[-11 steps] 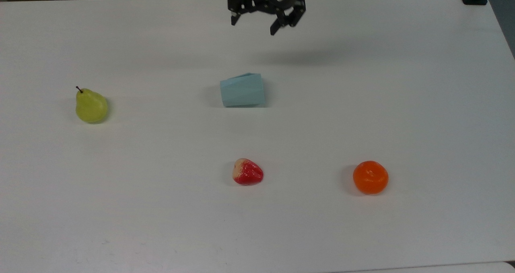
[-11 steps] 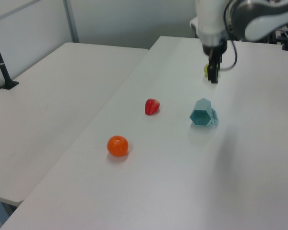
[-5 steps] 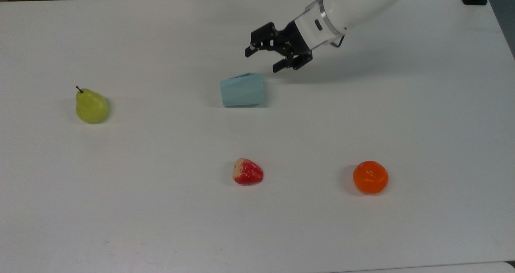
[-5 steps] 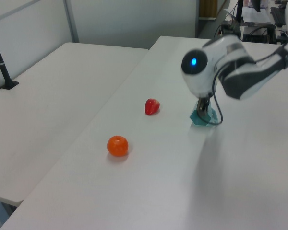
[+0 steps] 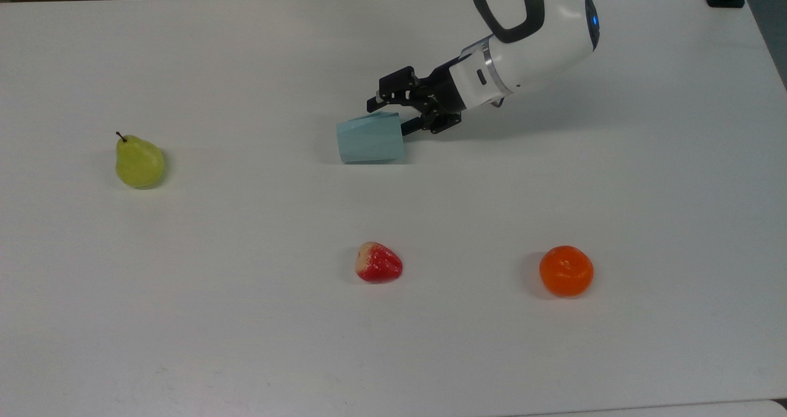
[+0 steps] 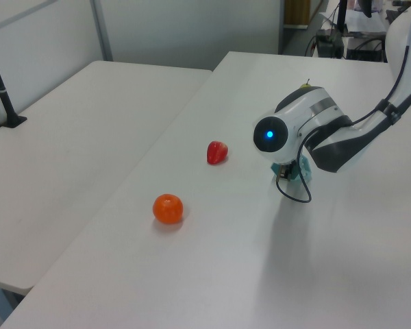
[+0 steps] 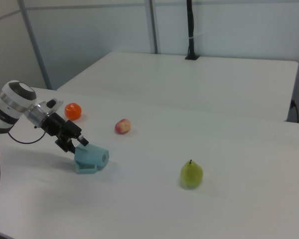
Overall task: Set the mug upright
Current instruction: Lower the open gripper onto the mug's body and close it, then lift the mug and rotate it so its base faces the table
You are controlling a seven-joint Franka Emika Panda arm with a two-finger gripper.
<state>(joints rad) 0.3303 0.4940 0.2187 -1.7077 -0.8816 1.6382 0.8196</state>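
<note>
You have one mug (image 5: 370,138) on the white table (image 5: 246,343), lying on its side toward the middle of the far half in the top view, its wide mouth turned to the top view's right. Around it you can count three pieces of fruit, one of each kind: a green pear (image 5: 139,162) well off toward the top view's left edge, a red strawberry (image 5: 378,262) nearer the front edge and almost straight below the mug, and an orange (image 5: 566,271) toward the front, right of the strawberry. All three lie well apart from the mug and from one another, so nothing sits between the mug and the arm.

Your gripper (image 5: 401,119) reaches in low from the top view's right, tilted about halfway between straight down and level, and sits right at the mug's mouth. Its two fingers (image 5: 374,104) are spread apart, one outside the mug's far wall and one at its open mouth; they hold nothing.

In the left view the arm's white body covers most of the mug (image 6: 304,171).
</note>
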